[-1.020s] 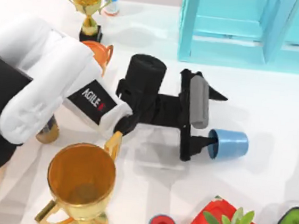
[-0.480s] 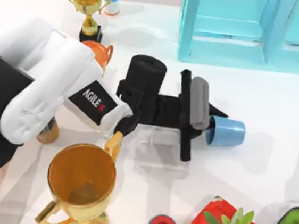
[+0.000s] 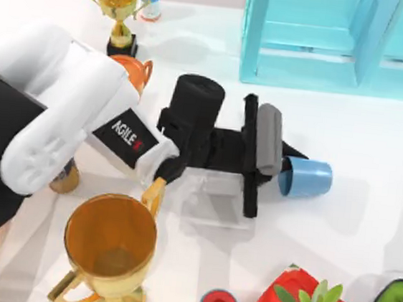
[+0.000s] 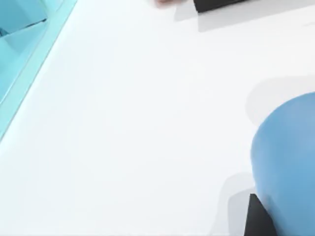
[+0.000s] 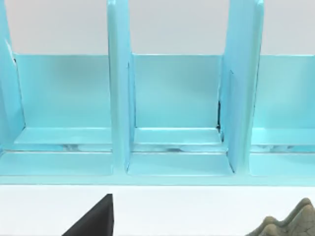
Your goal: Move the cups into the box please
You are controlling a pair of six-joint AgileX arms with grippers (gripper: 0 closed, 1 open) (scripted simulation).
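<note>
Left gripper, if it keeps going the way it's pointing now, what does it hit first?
The blue cup, lying on its side right at the left gripper fingers. Whether they already touch it is unclear.

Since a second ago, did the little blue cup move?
Yes. The small matte blue tumbler, in the left gripper, shifted slightly toward the turquoise shelf cabinet and the table's left.

Overhead top view; wrist views low, close.
</note>
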